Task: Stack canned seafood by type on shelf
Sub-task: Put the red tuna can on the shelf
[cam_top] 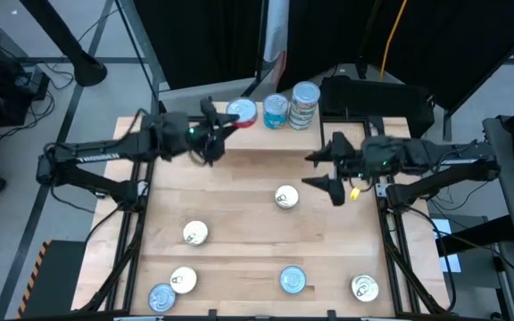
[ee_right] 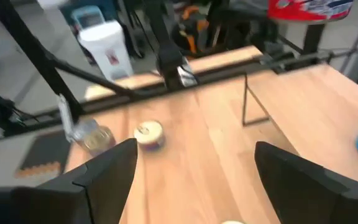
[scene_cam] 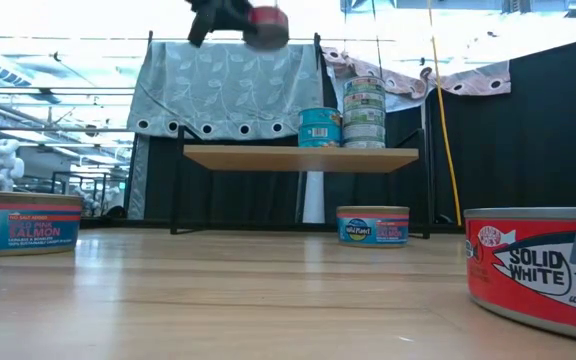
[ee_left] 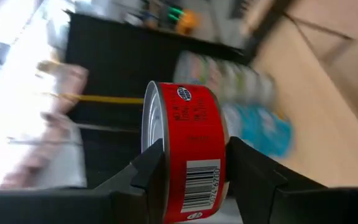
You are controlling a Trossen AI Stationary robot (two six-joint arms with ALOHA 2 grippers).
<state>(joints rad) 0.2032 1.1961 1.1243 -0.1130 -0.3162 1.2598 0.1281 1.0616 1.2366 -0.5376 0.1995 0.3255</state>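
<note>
My left gripper point(cam_top: 228, 119) is shut on a red-sided tin point(ee_left: 188, 149), which it holds in the air over the left part of the shelf point(scene_cam: 300, 157); the same tin point(scene_cam: 268, 28) shows well above the wooden top in the low view. On the shelf's right part stand a stack of two blue tins and a taller stack of tins. My right gripper point(cam_top: 324, 171) hangs open and empty above the table, just in front of the shelf's right end. Several more tins lie flat on the table, the nearest point(cam_top: 286, 197) just below my right gripper. My left gripper pinches the red tin between its two fingers, one finger point(ee_left: 146, 171) on the lid face and the other on the bottom face point(ee_left: 224, 163), so the red side wall with the barcode faces the wrist. The fingers come nearly level from the table's left. The tin is lifted clear of the shelf.
Loose tins lie on the table at the near left point(cam_top: 194, 234) point(cam_top: 183, 280) point(cam_top: 161, 297), near middle point(cam_top: 293, 280) and near right point(cam_top: 364, 287). A dark curtain hangs behind the shelf. The shelf's thin black leg point(ee_right: 247, 99) stands near my right gripper.
</note>
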